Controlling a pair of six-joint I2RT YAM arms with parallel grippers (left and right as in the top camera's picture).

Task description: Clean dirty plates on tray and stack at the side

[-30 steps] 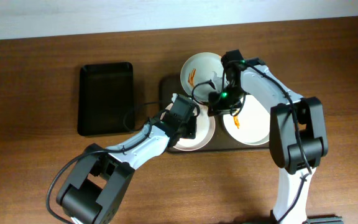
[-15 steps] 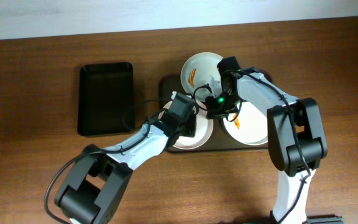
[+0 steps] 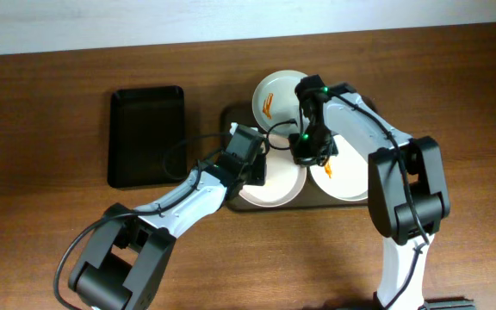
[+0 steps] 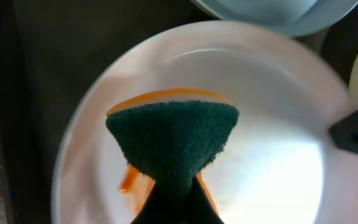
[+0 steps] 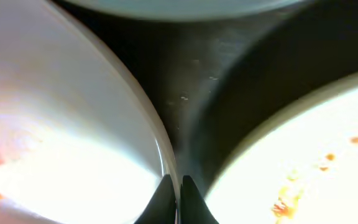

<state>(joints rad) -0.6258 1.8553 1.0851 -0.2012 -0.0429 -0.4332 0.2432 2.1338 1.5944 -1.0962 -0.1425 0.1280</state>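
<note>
Three white plates lie on the dark brown tray (image 3: 231, 116): a back plate (image 3: 274, 95) with an orange smear, a front left plate (image 3: 275, 188), and a right plate (image 3: 349, 178) with orange flecks. My left gripper (image 3: 254, 165) is shut on a green and orange sponge (image 4: 173, 140), held on the front left plate (image 4: 266, 168) next to an orange smear (image 4: 128, 180). My right gripper (image 5: 178, 194) is shut on that plate's right rim (image 5: 160, 143), between it and the right plate (image 5: 303, 155). The tray floor (image 5: 229, 74) shows between them.
A smaller black tray (image 3: 147, 136) lies on the brown table (image 3: 50, 103) to the left of the brown tray. My right finger (image 4: 356, 130) shows at the right edge of the left wrist view. A pale wall strip runs along the back.
My right gripper has closed on the front left plate's rim. My left gripper with the sponge has shifted slightly toward the back over that plate.
</note>
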